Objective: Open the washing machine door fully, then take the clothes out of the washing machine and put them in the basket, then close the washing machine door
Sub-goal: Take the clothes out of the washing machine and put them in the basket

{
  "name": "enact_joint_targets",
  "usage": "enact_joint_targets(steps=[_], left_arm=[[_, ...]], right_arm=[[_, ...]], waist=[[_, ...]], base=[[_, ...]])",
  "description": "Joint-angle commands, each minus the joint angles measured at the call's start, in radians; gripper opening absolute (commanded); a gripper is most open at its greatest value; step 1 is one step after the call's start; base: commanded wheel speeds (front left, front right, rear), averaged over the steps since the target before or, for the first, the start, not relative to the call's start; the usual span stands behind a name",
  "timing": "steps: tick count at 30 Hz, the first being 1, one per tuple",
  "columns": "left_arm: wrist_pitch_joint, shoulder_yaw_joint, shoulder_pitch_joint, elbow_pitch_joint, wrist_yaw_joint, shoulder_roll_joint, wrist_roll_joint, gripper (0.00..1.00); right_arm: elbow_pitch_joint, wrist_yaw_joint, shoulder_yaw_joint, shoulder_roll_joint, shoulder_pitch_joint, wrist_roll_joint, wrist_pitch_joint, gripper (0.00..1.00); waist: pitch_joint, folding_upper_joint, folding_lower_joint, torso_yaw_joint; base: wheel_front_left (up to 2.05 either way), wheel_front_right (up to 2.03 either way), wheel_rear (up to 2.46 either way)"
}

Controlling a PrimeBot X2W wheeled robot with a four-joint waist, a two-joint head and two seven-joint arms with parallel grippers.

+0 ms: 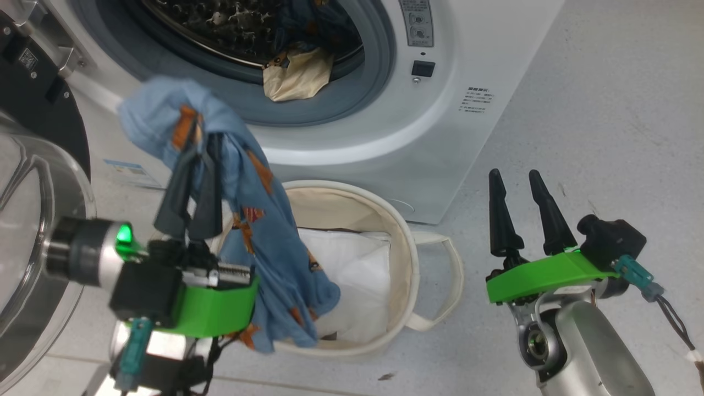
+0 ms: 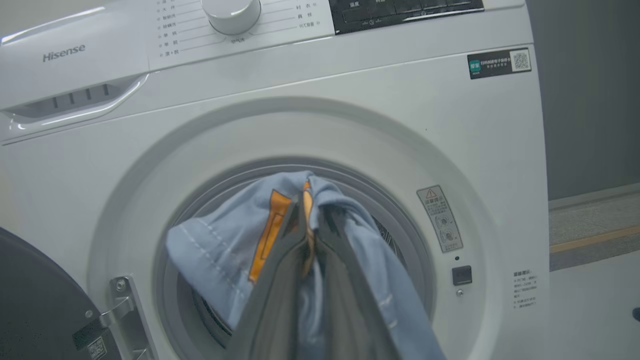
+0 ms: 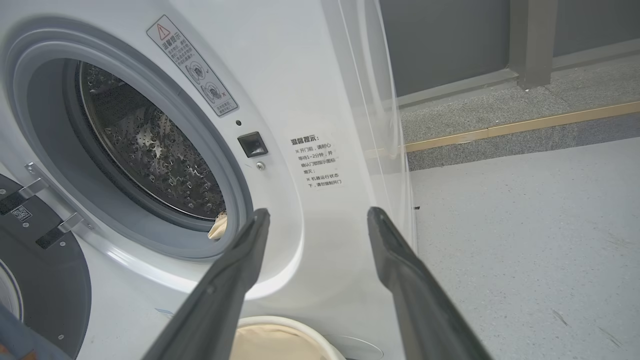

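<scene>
Our left gripper is clamped tight on a light blue garment with orange prints. The cloth is bunched over and around the two dark fingers, and its long tail hangs down past our wrist. In the head view the tail's lower end drapes across the left rim of the basket; we cannot tell whether it rests on the rim or only hangs in front of it. The left wrist view shows the held garment in front of the machine's round opening.

Our right gripper hangs over the floor at the basket's right, its fingers spread wide with nothing between them.

The basket stands on the floor just in front of the washing machine, below its opening. A flat white folded sheet lies inside it.

A beige-cream piece hangs over the lower lip of the steel drum onto the grey rubber ring. Something darker blue sits behind it in the drum, too dim to name.

The washing machine door stands swung open at the machine's left edge, its clear glass bowl close beside our left forearm.
</scene>
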Motion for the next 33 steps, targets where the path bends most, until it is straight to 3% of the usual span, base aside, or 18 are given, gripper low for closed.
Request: enact_joint_targets(steps=[1, 15, 25, 33], left_arm=[[-0.004, 0.023, -0.002, 0.001, -0.010, 0.022, -0.006, 0.00], [-0.004, -0.038, 0.010, 0.217, -0.064, 0.000, 0.018, 0.00], [-0.004, -0.111, -0.012, 0.284, -0.083, -0.014, 0.042, 0.00], [-0.004, -0.129, -0.060, 0.537, -0.115, -0.037, 0.017, 0.00]], right_arm=[[-0.026, 0.000, 0.018, 0.006, -0.002, 0.003, -0.012, 1.00], [-0.035, 0.000, 0.017, 0.006, -0.033, -0.005, -0.012, 1.00], [-0.042, 0.000, 0.015, 0.006, -0.059, -0.005, -0.012, 1.00], [-0.048, 0.000, 0.031, 0.006, -0.077, -0.008, -0.012, 1.00]], waist=[[0.005, -0.0001, 0.0001, 0.000], [0.095, -0.0001, 0.0001, -0.014], [0.166, -0.0001, 0.0001, -0.030], [0.198, -0.0001, 0.0001, -0.057]], base=[[0.00, 0.00, 0.00], [0.00, 0.00, 0.00], [0.00, 0.00, 0.00], [0.00, 0.00, 0.00]])
